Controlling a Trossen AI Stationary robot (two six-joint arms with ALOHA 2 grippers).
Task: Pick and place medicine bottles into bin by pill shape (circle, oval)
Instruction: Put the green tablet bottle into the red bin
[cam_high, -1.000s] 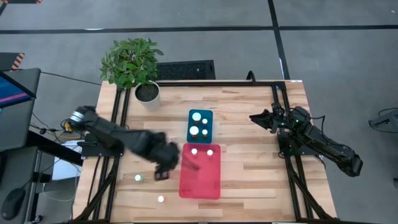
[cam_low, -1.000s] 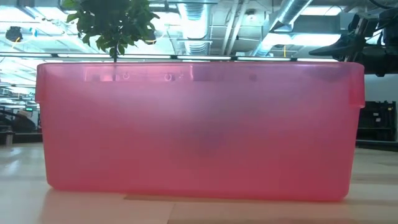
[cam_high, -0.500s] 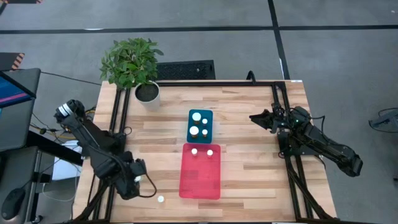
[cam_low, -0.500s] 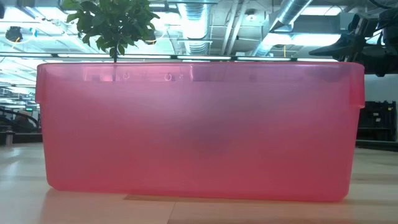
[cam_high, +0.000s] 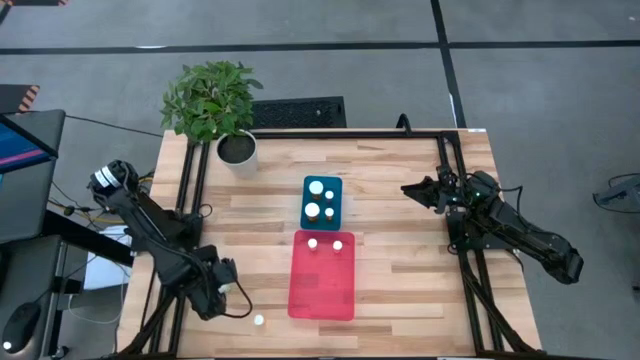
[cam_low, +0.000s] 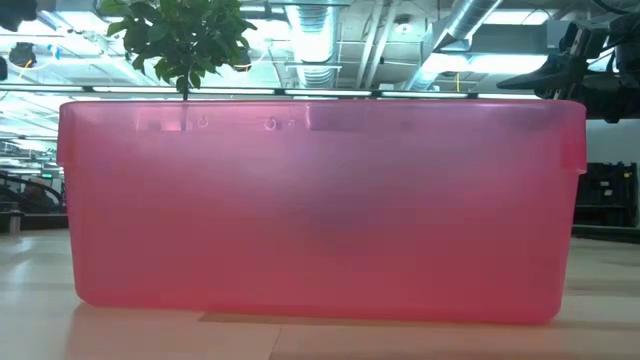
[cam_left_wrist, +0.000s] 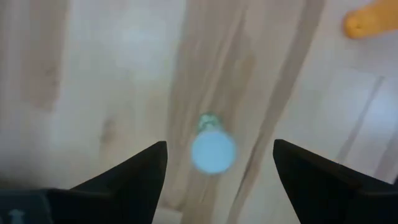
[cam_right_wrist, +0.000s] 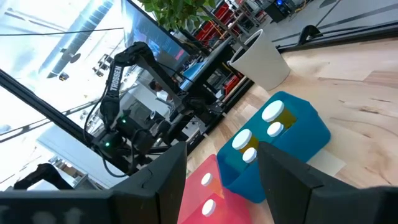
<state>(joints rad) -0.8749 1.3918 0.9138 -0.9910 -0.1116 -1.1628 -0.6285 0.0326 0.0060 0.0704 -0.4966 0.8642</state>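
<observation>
A small bottle with a white cap (cam_left_wrist: 212, 150) and a greenish body stands on the wooden table near its near left corner. My left gripper (cam_left_wrist: 219, 144) hangs over it, pointing down and open, one finger on each side of the bottle and apart from it; in the high view the gripper (cam_high: 220, 287) covers the bottle. Another white-capped bottle (cam_high: 258, 320) stands nearer the table's front edge. The teal bin (cam_high: 322, 218) holds four bottles, and the pink bin (cam_high: 322, 290) holds two at its far end. My right gripper (cam_high: 410, 189) waits open and empty at the table's right side.
A potted plant in a white pot (cam_high: 237, 149) stands at the far left of the table. Black frame rails run along the table's left (cam_high: 190, 190) and right (cam_high: 452, 170) sides. An orange thing (cam_left_wrist: 368, 22) lies on the table beyond the bottle. The pink bin (cam_low: 320, 210) fills the low view.
My left gripper has swung from beside the pink bin's left wall toward the table's near left corner and has come to rest over the green-bodied bottle. In the last half second it has kept nearly still. The bottles and bins have not moved.
</observation>
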